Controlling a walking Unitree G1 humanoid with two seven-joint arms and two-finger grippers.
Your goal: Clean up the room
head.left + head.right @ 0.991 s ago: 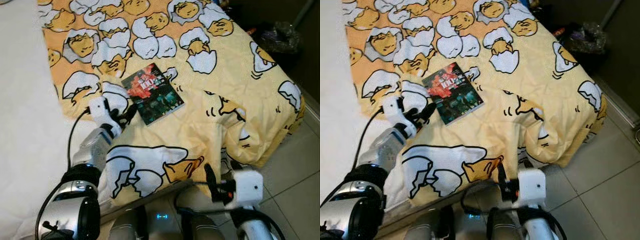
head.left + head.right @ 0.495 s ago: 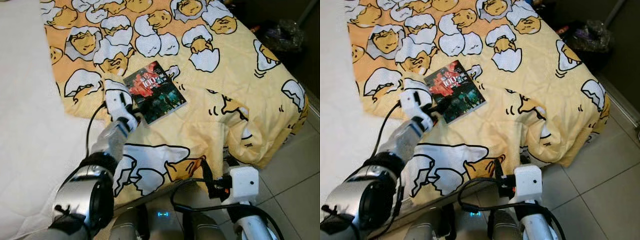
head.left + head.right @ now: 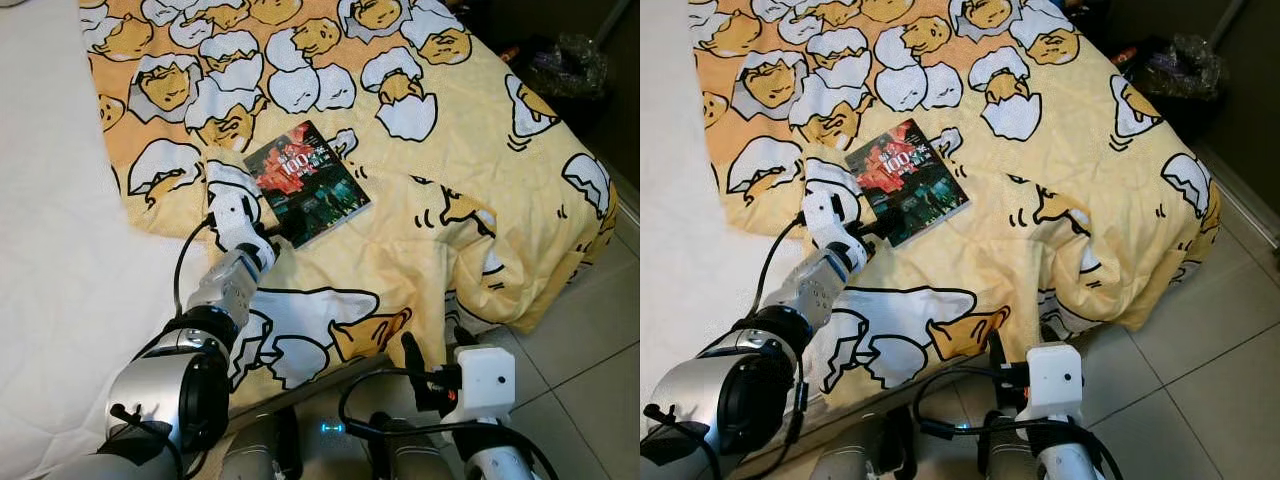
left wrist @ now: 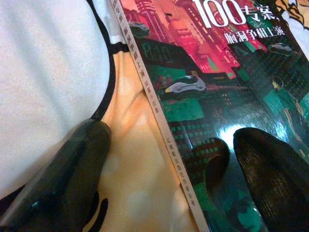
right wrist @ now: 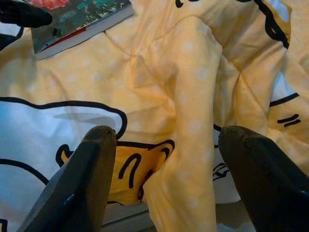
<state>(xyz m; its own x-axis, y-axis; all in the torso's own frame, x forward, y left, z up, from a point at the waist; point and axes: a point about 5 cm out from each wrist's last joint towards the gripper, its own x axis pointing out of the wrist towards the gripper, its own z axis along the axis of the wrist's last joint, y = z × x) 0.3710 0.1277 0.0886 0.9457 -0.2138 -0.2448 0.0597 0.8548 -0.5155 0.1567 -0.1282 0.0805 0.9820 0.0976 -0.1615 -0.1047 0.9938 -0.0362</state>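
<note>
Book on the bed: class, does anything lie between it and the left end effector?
Nothing visible does. The left end effector is open at the book, one finger over its cover, one on the blanket.

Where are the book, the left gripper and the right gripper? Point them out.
book (image 3: 308,183), left eye view, middle of cover.
left gripper (image 4: 169,159), left wrist view, between open fingertips.
right gripper (image 5: 166,145), right wrist view, between open fingertips.
</note>
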